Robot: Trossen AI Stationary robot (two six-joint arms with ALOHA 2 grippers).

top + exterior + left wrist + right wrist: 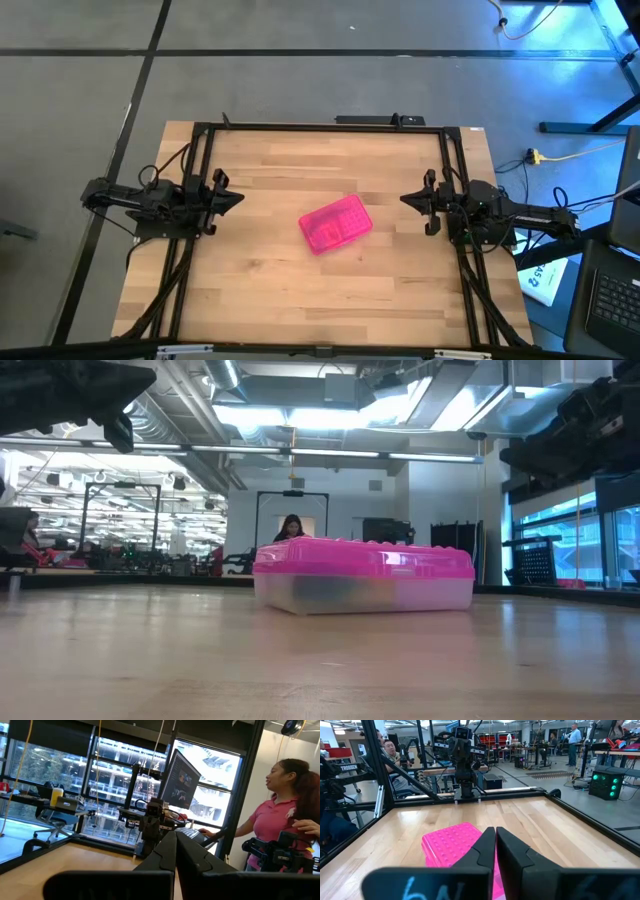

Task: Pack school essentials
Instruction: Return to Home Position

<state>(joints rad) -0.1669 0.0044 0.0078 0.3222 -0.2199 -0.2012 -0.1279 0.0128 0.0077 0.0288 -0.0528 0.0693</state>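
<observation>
A clear rectangular case with a pink perforated lid lies flat on the middle of the wooden table, lid shut; it also shows in the low view and the right wrist view. No stationery shows loose in any view. My left gripper hovers shut at the table's left side, pointing at the case. My right gripper hovers shut at the right side, also pointing toward the case. Each is well apart from the case. In the wrist views the left fingers and right fingers are closed together.
A black metal frame runs around the table edges. Bare wood lies all around the case. A person in a pink shirt stands beyond the table's right side, near a monitor. Other people show in the room beyond the left side.
</observation>
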